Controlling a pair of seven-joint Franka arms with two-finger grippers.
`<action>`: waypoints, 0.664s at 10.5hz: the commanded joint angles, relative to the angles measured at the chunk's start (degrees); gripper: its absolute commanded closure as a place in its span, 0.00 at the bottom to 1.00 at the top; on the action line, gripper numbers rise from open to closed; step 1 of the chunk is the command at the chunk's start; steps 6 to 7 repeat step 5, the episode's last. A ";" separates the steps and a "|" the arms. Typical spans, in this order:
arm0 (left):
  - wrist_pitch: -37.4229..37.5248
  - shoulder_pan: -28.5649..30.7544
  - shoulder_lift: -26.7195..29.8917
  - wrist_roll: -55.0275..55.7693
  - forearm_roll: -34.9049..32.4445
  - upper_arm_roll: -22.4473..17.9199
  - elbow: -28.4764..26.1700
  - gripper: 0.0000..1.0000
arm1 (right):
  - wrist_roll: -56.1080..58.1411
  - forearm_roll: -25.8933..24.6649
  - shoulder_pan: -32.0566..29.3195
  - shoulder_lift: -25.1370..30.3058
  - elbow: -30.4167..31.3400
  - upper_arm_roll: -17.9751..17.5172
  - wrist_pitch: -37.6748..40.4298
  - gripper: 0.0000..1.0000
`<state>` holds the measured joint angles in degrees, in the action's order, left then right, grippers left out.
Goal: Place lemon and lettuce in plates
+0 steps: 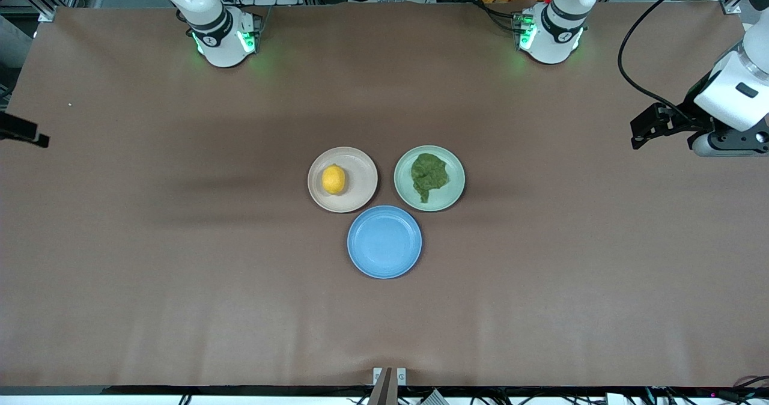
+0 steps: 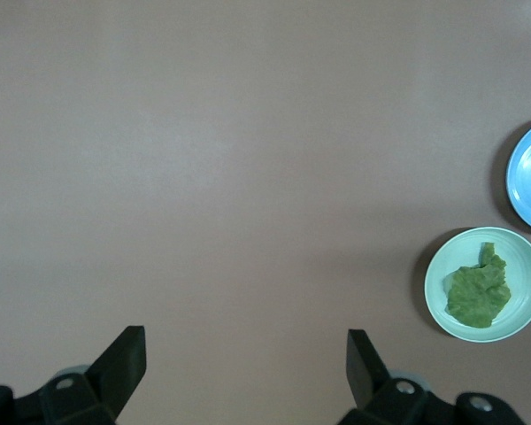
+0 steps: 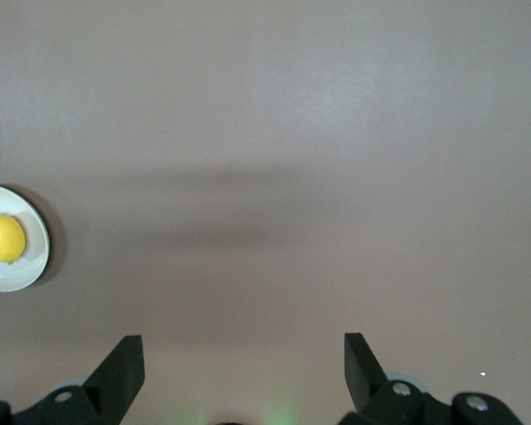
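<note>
I count three plates: the lemon [image 1: 333,179] sits on the beige plate [image 1: 360,185], the lettuce [image 1: 429,175] on the green plate [image 1: 453,182], and the blue plate [image 1: 384,242] holds nothing. The brown table [image 1: 180,273] is wide. All three plates lie well apart from my left gripper [image 2: 246,359] and right gripper [image 3: 243,359], which hang wide open over bare table, holding nothing.

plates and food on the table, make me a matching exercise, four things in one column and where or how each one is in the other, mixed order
Things:
1. lemon
2. lettuce
3. blue plate
4. left hand

Places or states:
A. holds nothing, nearest the front camera
B. on the beige plate
C. open, over bare table at the left arm's end
D. on the mint plate

Pairs: 1-B, 2-D, 3-A, 4-C
</note>
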<state>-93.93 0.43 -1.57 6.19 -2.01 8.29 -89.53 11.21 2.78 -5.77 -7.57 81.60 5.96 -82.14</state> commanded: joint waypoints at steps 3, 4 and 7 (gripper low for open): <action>0.24 0.18 -0.19 -1.00 -0.72 0.24 0.85 0.00 | 0.13 -0.50 5.06 5.63 9.71 1.68 -4.59 0.00; 0.15 0.27 -0.19 -1.09 -0.72 0.24 0.85 0.00 | 0.13 -0.58 5.50 6.07 10.85 1.77 -6.78 0.00; 0.15 0.27 -0.19 -1.00 -0.72 0.24 0.85 0.00 | 0.13 -0.67 5.60 6.51 11.82 1.77 -8.72 0.00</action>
